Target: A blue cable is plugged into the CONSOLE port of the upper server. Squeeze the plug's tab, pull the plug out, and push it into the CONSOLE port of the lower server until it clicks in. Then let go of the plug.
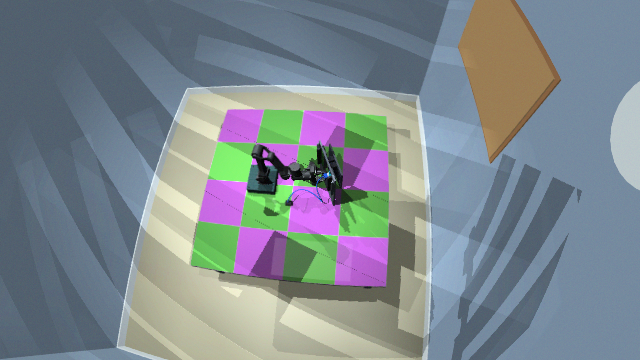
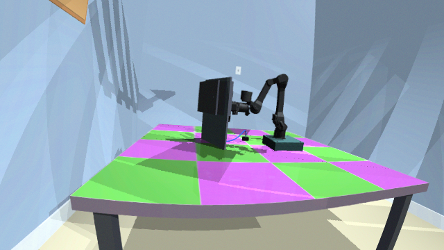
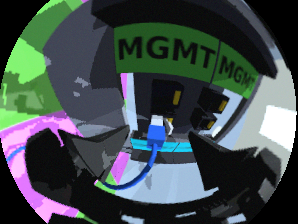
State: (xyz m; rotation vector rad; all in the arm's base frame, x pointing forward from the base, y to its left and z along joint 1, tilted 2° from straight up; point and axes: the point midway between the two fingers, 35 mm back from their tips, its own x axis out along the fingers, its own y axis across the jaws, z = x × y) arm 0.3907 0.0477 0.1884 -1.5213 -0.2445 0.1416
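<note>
Visibly, the hand (image 1: 320,174) (image 3: 160,131) is released, its fingers apart around the blue plug (image 1: 327,175) (image 3: 156,135). The cable (image 1: 303,190) (image 2: 238,137) (image 3: 145,176) curves below.

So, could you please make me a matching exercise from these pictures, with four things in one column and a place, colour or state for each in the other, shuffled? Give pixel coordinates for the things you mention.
1. Black two-fingered gripper (image 3: 160,131)
2. Small blue plug (image 3: 156,134)
3. Square base under the black arm (image 1: 254,187) (image 2: 288,146)
4. Flat rectangular label reading MGMT (image 3: 165,31)

A. Dark teal, standing on the checkered table
B. Green, above the dark ports in the wrist view
C. Open, fingers apart
D. Between the spread fingers in the wrist view, with nothing gripping it

Pairs: 1-C; 2-D; 3-A; 4-B
</note>
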